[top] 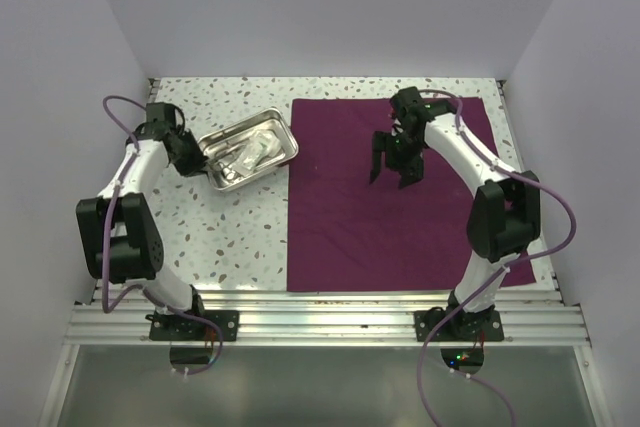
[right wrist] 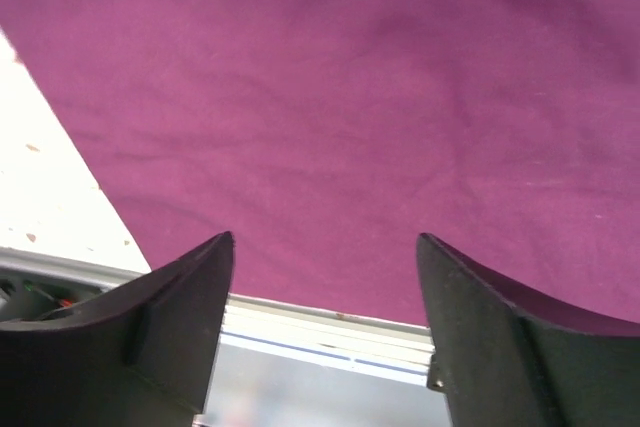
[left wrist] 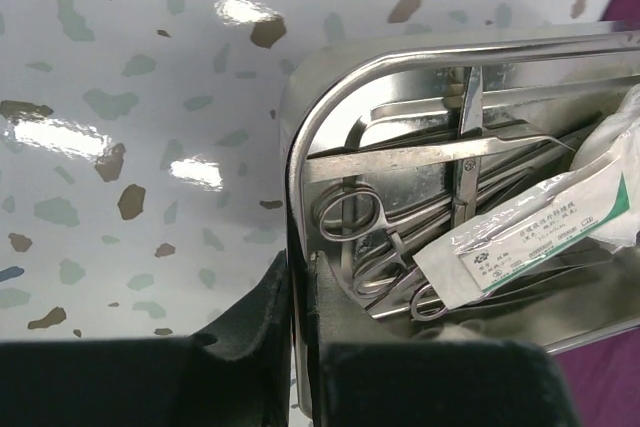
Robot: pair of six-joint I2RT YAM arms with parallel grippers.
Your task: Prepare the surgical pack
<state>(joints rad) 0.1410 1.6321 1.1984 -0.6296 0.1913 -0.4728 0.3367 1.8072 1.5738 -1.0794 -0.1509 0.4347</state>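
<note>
**Top external.** I am logging the drape lying spread flat on the right half of the table. The steel tray is being held up over bare table just beside the drape's far-left edge. The left gripper is meeting the tray's left end. The right gripper is hanging over the drape's far middle, fingers apart, holding nothing.

**Left wrist.** I am seeing the jaws pinched on the tray's rim. Ring-handled instruments and a paper pouch are lying inside. The pouch's green print is too small for reading, and no brand is legible.

**Right wrist.** Spread fingers are framing plain drape with no writing.

**Step, as I am judging it.** The tray is being held beside the drape. The next move is calling for a level carry rightward to the cloth's middle, with the right arm moving clear.
</note>
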